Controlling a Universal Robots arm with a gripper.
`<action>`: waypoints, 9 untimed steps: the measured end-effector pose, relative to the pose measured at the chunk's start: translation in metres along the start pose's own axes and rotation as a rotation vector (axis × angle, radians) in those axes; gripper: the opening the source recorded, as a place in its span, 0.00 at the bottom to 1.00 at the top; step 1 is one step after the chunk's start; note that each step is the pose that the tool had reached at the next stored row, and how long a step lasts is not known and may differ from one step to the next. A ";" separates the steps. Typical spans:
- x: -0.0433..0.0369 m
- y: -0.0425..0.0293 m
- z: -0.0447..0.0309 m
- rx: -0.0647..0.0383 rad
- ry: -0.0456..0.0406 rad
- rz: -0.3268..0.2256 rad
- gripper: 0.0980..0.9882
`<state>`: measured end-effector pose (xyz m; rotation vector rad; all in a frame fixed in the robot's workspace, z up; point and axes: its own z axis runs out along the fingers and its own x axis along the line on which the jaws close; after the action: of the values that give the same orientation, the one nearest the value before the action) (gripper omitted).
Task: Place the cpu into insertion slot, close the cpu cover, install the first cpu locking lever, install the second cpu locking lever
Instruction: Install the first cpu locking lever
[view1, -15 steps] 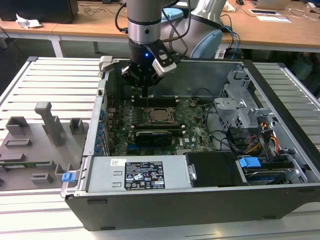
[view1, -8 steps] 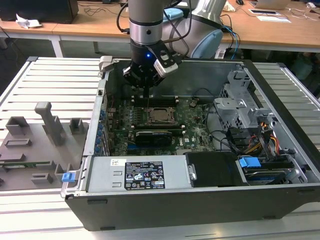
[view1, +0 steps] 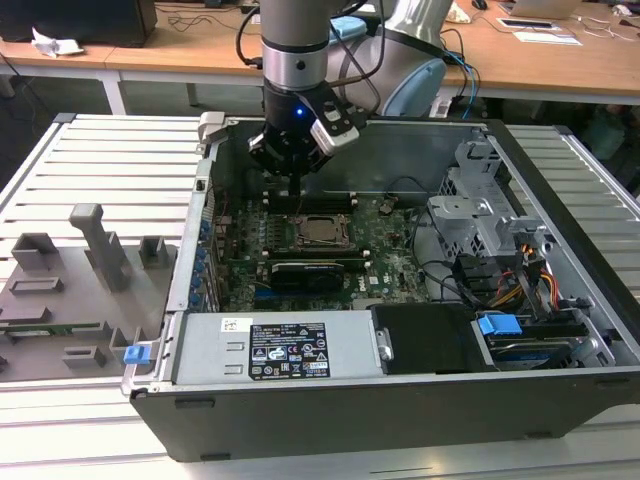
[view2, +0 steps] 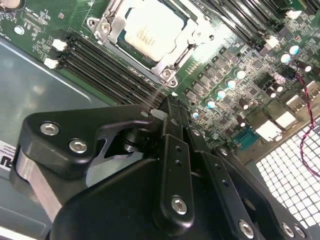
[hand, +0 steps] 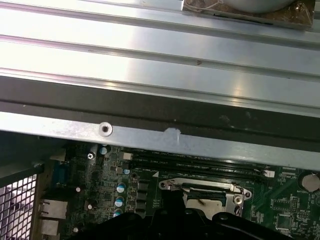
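Note:
The cpu (view1: 322, 232) lies flat in the insertion slot (hand: 200, 186) on the green board inside the open computer case. Its silver top (view2: 149, 31) shows through the cut-out of the cpu cover (view2: 172, 60), which lies down around it. How the thin locking levers stand I cannot tell. My gripper (view1: 297, 193) hangs just behind the socket, over the memory slots, a little above the board. Its black fingers (view2: 172, 130) are shut together with nothing between them, and their tip (view2: 169, 104) points toward the socket's edge.
Long memory slots (view2: 107, 70) run beside the socket. A long black card (view1: 310, 270), the power supply (view1: 270, 350), a metal drive cage (view1: 480, 210) and cables (view1: 510, 280) crowd the case. A grey fixture plate (view1: 70, 290) lies at the exterior view's left.

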<state>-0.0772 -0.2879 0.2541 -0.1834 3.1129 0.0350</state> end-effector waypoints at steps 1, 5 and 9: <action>-0.0011 -0.0001 0.0001 0.000 0.0000 0.000 0.01; -0.0093 -0.0012 0.0014 0.002 0.0004 0.000 0.01; -0.0176 -0.0022 0.0058 -0.037 -0.0047 0.011 0.01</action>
<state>-0.0593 -0.2879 0.2487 -0.1663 3.1102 0.0936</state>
